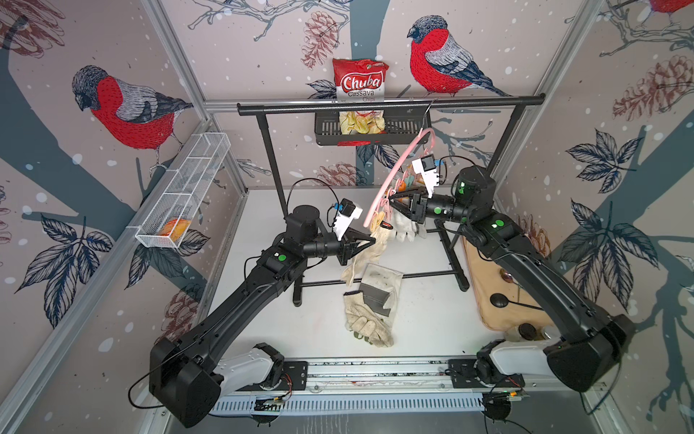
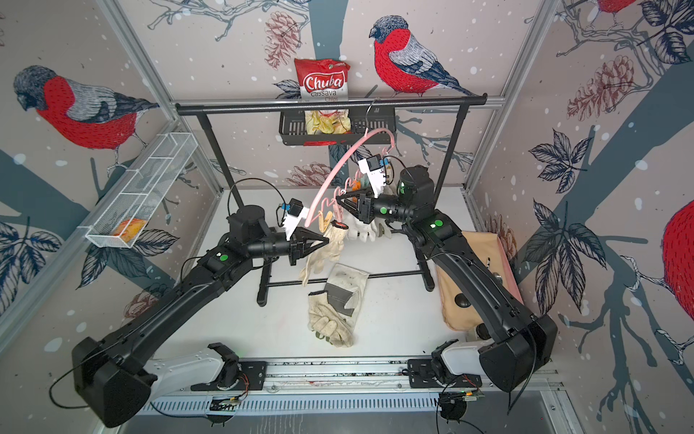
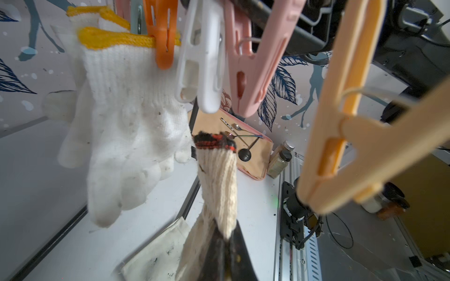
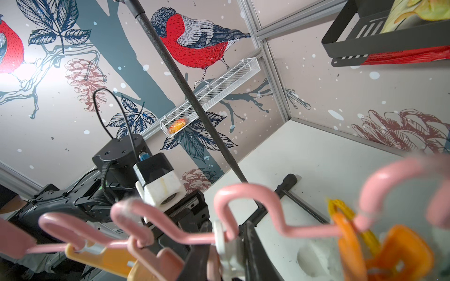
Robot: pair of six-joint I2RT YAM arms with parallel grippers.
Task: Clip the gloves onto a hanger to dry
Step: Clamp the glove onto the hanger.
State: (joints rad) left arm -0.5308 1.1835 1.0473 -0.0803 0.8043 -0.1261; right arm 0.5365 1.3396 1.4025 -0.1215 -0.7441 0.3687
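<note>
The pink hanger (image 1: 390,176) (image 2: 338,165) (image 4: 243,194) hangs by its hook from the black rack's bar. White knit gloves (image 3: 126,109) (image 1: 403,225) with yellow cuffs hang from its orange clothespin (image 3: 163,36). My left gripper (image 1: 371,240) (image 2: 326,240) (image 3: 227,239) is shut on a cream knit glove (image 3: 218,175) (image 1: 370,251) with a black-and-red cuff, held up just below the white clothespin (image 3: 202,60). My right gripper (image 1: 390,197) (image 2: 338,197) (image 4: 226,233) pinches that white clothespin's top, and its tips stand apart. Canvas gloves (image 1: 375,300) (image 2: 338,300) lie on the table.
The black rack (image 1: 390,103) spans the back, its feet on the table. A black basket (image 1: 326,129) holds a chips bag. A white wire basket (image 1: 184,188) hangs on the left wall. A beige mat (image 1: 495,293) with spoons and jars (image 1: 525,330) lies at the right.
</note>
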